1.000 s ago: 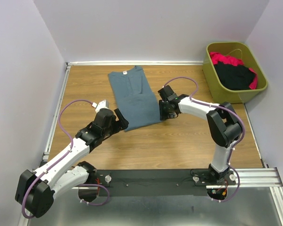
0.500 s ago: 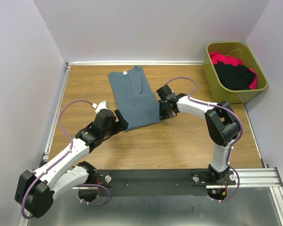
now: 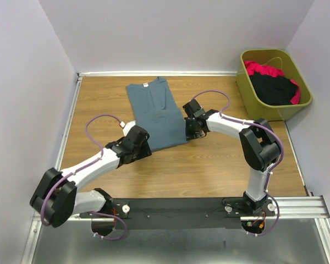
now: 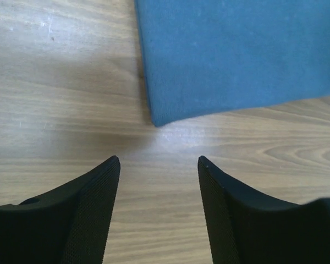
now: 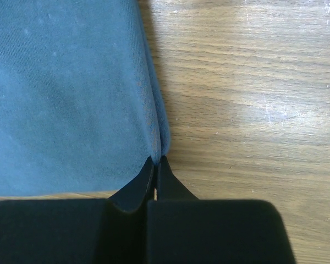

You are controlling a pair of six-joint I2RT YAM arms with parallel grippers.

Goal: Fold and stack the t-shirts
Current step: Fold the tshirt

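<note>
Over the last second my right pincer (image 3: 188, 132) has snapped fully closed. In its wrist view the tips meet right at the near right corner of the slate-blue t-shirt (image 3: 157, 110), where the cloth's edge puckers up into them, so I judge it has the hem nipped. My left arm has swung in from the left, and the left pincer (image 4: 158, 160) now hangs just short of the shirt's near left corner. Its jaws are open, though narrower than a moment ago, with nothing between them but bare surface (image 3: 209, 165).

The shirt itself hasn't shifted. It lies flat as a long folded strip in the middle of the surface, collar at the far end. To me this means one corner is secured and the other is about to be taken, ready for carrying the near hem up toward the collar.

The black t-shirt (image 3: 272, 88) and the red-pink t-shirt (image 3: 261, 69) wait bundled in the olive-green bin (image 3: 243, 82) at the far right.

The only marking I can see is the small white neck label (image 3: 145, 84), and it is too small to read. I can make out no brand or print anywhere else.
</note>
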